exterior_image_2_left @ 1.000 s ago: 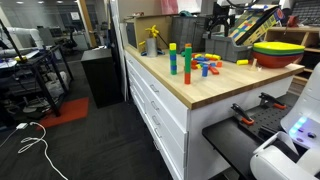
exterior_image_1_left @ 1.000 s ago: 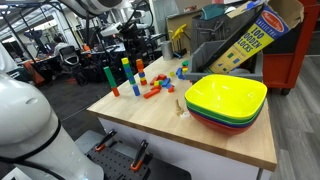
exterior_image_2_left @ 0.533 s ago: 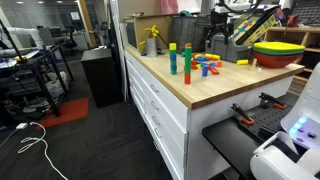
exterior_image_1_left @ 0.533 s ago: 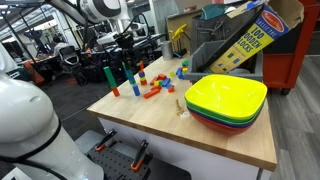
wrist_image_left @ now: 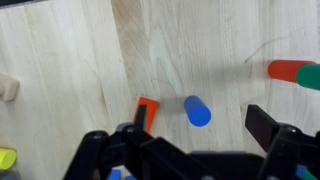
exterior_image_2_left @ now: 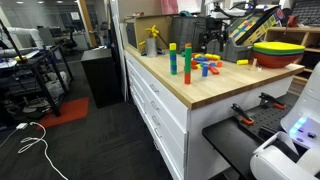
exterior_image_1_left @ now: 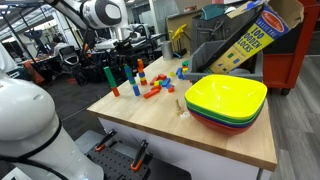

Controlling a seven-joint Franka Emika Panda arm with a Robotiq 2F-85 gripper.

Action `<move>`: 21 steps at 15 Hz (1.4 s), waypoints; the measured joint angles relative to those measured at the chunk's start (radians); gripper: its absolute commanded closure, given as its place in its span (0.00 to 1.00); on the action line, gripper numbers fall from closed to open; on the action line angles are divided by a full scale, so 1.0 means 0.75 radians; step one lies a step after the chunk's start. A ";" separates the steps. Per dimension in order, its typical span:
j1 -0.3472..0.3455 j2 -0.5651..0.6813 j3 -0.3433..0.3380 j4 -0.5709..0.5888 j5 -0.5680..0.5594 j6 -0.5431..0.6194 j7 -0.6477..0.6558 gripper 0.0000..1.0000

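My gripper (wrist_image_left: 198, 135) hangs open over the wooden table (wrist_image_left: 80, 50), holding nothing. In the wrist view a blue cylinder (wrist_image_left: 197, 111) lies between the two fingers, with an orange block (wrist_image_left: 147, 108) just beside the left finger. A red cylinder (wrist_image_left: 285, 70) touching a green piece (wrist_image_left: 311, 77) lies further right. In both exterior views the gripper (exterior_image_1_left: 126, 50) (exterior_image_2_left: 210, 38) hovers above the scattered coloured blocks (exterior_image_1_left: 154, 88) (exterior_image_2_left: 207, 66) at the far end of the table. It touches none of them.
Standing block towers (exterior_image_1_left: 126, 76) rise beside the scattered blocks. Stacked yellow, green and red bowls (exterior_image_1_left: 226, 100) fill the table's near corner. A wooden-blocks box (exterior_image_1_left: 255, 35) leans behind. A wooden peg (wrist_image_left: 8, 87) lies at the wrist view's left.
The arm has swung across and come down over the scattered blocks. The jaws stayed open and no block moved.
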 measured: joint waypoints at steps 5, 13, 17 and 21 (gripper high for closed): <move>-0.001 0.084 -0.016 0.015 0.056 0.074 -0.098 0.00; -0.008 0.226 -0.029 0.071 0.077 0.103 -0.159 0.00; -0.009 0.284 -0.036 0.095 0.102 0.105 -0.184 0.00; -0.008 0.332 -0.036 0.115 0.127 0.105 -0.205 0.00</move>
